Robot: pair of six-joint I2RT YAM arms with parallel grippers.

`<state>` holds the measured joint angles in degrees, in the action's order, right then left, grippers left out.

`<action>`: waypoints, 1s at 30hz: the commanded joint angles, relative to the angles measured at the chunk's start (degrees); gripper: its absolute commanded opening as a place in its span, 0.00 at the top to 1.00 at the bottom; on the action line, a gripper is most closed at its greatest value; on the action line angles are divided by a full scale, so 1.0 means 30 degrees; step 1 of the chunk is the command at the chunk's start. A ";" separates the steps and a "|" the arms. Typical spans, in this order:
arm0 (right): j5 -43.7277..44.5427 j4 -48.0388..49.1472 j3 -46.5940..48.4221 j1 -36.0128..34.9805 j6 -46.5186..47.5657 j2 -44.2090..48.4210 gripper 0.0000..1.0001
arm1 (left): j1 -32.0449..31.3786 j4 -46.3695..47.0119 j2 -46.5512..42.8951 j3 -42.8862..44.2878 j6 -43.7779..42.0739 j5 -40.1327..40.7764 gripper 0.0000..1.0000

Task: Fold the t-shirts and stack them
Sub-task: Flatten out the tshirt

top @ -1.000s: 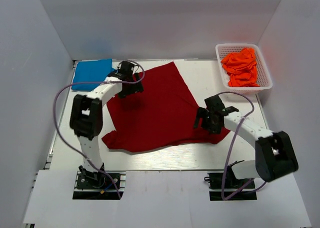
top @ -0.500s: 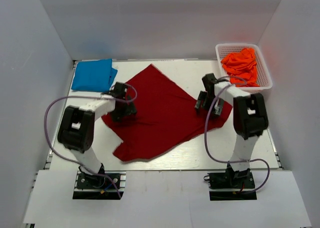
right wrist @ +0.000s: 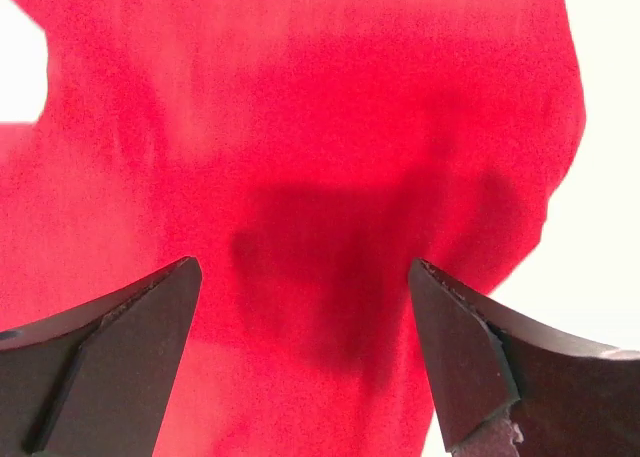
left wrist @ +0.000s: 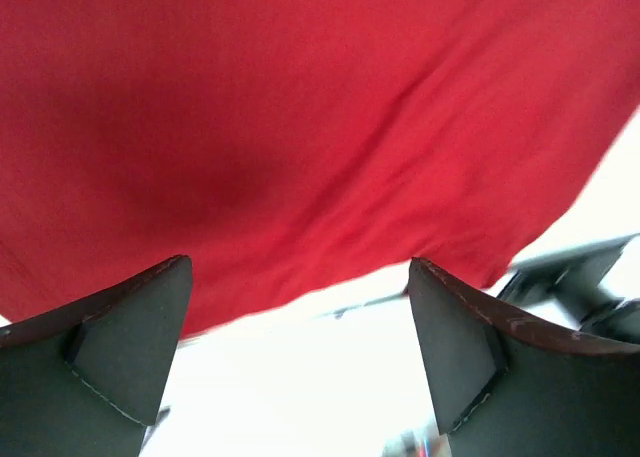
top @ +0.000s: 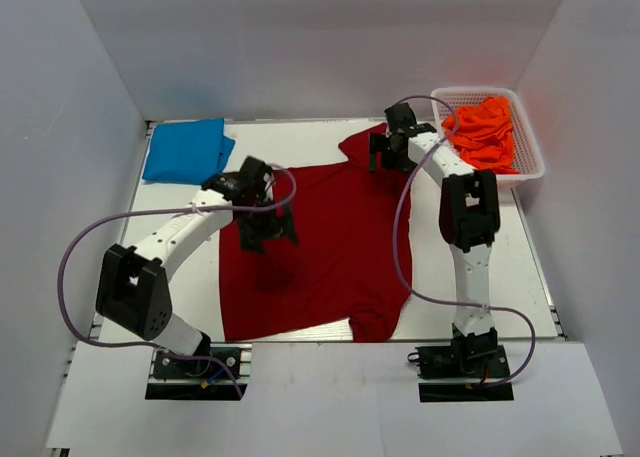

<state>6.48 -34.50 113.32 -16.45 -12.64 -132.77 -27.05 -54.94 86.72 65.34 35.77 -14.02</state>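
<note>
The dark red t-shirt (top: 330, 242) lies spread flat on the white table (top: 500, 267), with one sleeve at the far right and one at the near edge. My left gripper (top: 267, 227) hovers open over the shirt's left part. In the left wrist view (left wrist: 300, 267) it is empty, with the red cloth (left wrist: 300, 127) and its edge beyond the fingers. My right gripper (top: 382, 153) is open over the shirt's far sleeve. In the right wrist view (right wrist: 305, 265) it is empty above the red cloth (right wrist: 320, 127). A folded bright blue t-shirt (top: 185, 149) lies at the far left. Orange t-shirts (top: 485, 129) are heaped in a basket.
A white mesh basket (top: 480, 91) stands at the far right corner against the wall. Grey walls close in the table on three sides. Purple cables loop from both arms.
The red shirt has turned and shifted and now lies flatter. My right gripper has swung to the far side, onto the far sleeve. My left gripper has moved right and nearer.
</note>
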 commanded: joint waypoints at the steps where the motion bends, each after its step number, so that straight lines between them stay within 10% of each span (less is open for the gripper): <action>1: 0.0126 0.1773 -0.2406 -0.0406 0.1373 0.4835 0.10 | 0.0459 -0.1375 -0.0341 0.2797 -0.0673 0.3557 0.01; 12: -0.1955 0.2476 -1.5136 -0.1870 -0.1669 1.2934 0.10 | 0.1194 -0.0264 -0.0046 0.1600 0.1612 0.7926 0.01; 30: -0.3977 0.2275 -2.6309 -0.3688 -0.6358 1.9322 0.10 | 0.0959 0.5835 -0.1982 -0.8915 0.1788 0.2072 0.01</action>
<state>-5.15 -23.53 39.31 -27.46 -26.65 -77.87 -23.94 -38.92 81.41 42.46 40.60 -4.34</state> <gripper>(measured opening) 0.904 0.986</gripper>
